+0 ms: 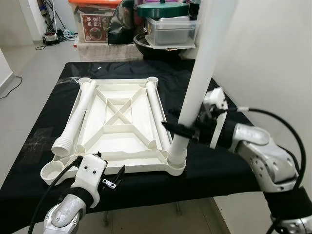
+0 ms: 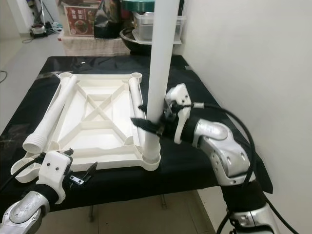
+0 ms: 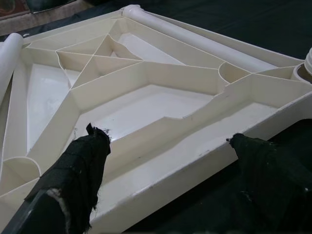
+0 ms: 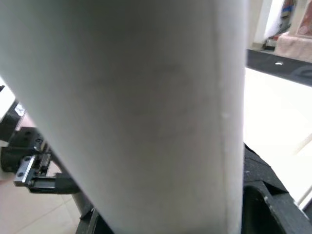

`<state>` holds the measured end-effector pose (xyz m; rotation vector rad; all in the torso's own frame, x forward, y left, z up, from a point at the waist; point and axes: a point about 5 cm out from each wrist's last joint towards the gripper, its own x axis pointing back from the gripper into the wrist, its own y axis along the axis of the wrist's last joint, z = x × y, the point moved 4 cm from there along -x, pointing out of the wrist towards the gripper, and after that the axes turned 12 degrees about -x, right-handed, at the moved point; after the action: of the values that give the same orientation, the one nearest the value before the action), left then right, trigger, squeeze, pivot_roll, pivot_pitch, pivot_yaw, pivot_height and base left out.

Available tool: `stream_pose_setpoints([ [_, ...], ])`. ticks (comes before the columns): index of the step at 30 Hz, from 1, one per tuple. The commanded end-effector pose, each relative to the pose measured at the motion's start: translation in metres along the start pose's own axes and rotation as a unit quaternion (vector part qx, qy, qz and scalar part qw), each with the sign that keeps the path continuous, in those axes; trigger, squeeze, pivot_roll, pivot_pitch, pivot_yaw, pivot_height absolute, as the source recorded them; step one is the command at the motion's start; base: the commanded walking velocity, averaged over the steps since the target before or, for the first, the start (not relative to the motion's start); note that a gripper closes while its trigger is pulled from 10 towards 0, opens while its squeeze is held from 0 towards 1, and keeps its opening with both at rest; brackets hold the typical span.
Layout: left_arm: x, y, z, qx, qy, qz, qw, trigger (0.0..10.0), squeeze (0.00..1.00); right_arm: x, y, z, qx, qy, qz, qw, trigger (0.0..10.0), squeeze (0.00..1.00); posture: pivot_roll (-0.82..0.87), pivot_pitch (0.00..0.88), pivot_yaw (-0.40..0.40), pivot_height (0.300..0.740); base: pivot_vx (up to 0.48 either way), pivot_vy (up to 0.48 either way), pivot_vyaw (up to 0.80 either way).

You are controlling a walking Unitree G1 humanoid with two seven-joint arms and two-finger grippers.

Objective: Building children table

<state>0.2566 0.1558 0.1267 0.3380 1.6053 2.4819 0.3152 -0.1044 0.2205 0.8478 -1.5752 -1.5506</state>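
Right gripper [image 2: 146, 126] clamps upright white leg [image 2: 160, 63] seated in tabletop [image 2: 97, 114] corner socket.

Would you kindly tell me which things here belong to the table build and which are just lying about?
Job:
- upside-down tabletop
- upright leg, gripped by right hand
- two loose legs
- left hand

Lying about:
- storage box
- lidded container

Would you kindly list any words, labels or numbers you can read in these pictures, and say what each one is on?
No text here can be read.
Red printed label on the clear storage box behind the table: it bears light characters and a food picture, too small and blurred to quote.
The white tabletop, its legs and both arms show no readable markings.
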Motion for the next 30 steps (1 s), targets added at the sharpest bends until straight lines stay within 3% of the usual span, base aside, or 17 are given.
stream_pose_setpoints([
  [1,0.001,-0.004,0.001,0.001,-0.002,0.002,1.0,10.0,0.0,0.001,-0.001,0.002,0.012,0.004,0.01,1.0,10.0,0.0,0.05,0.0,-0.084,0.74,0.0,0.0,0.0],
  [14,-0.001,-0.002,0.001,0.002,0.001,-0.004,1.0,10.0,0.0,-0.008,-0.021,0.008,0.021,0.027,0.045,0.998,10.0,0.0,0.06,0.0,-0.095,0.74,0.0,0.0,0.0],
  [23,-0.003,-0.001,-0.001,0.004,0.002,-0.006,1.0,10.0,0.0,-0.016,-0.029,0.023,0.026,0.067,0.058,0.996,10.0,0.0,0.07,0.0,-0.104,0.74,0.0,0.0,0.0],
  [30,-0.003,-0.003,-0.001,0.016,0.003,-0.005,1.0,10.0,0.0,-0.017,-0.04,0.019,-0.046,0.062,0.062,0.995,10.0,0.0,0.08,0.0,-0.109,0.74,0.0,0.0,0.0],
])
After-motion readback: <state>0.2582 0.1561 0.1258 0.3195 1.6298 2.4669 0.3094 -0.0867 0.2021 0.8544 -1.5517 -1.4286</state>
